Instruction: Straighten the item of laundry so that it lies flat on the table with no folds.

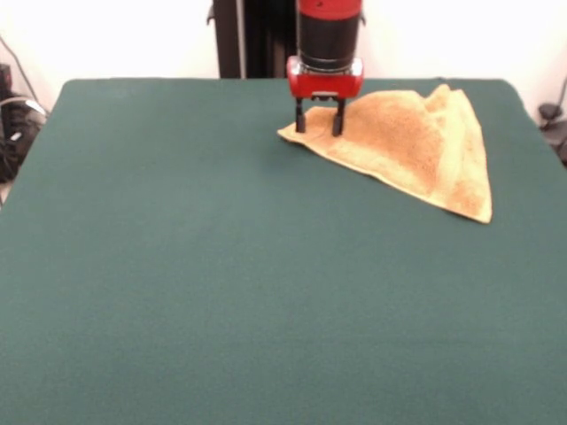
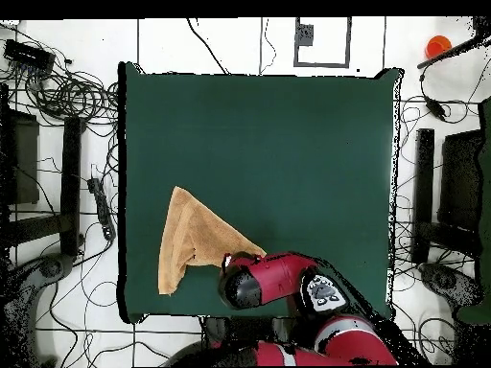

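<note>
Towel (image 1: 409, 146) lies folded into a rough triangle at the counter's (image 1: 221, 283) far right in the front view; the claw (image 1: 319, 119) stands spread, fingertips down on its left corner; overhead, towel (image 2: 192, 240) sits near the counter's (image 2: 288, 144) lower left, beside the arm (image 2: 278, 280).

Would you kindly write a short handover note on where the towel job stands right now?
Hand: open, fingers down at the towel's corner nearest the table's middle, both on top of the cloth; not yet closed on it.
Towel: folded into a rough triangle near the robot's side of the table, with a raised ridge.
Done: hand placed at the corner.
Left: grip the corner, pull the fold open, lay the towel flat.
</note>
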{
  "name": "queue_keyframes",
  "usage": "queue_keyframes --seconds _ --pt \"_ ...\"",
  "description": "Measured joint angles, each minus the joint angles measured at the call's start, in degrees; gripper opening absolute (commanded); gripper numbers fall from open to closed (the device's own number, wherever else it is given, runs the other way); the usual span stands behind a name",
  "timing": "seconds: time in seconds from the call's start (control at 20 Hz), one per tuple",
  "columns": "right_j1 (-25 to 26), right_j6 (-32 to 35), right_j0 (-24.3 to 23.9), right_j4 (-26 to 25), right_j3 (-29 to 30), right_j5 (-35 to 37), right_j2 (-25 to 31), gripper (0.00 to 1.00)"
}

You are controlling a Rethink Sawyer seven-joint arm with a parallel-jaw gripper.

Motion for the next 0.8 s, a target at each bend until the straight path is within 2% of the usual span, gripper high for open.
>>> queue_keyframes --seconds 0.25,0.3,0.8 --pt "0.1 0.0 0.7 0.8 0.0 -0.7 -0.8 1.0" --pt "0.2 0.0 1.1 1.2 0.1 -1.2 -1.5 0.0" --pt "0.5 0.0 0.9 2.3 0.4 -2.9 -3.2 0.0"
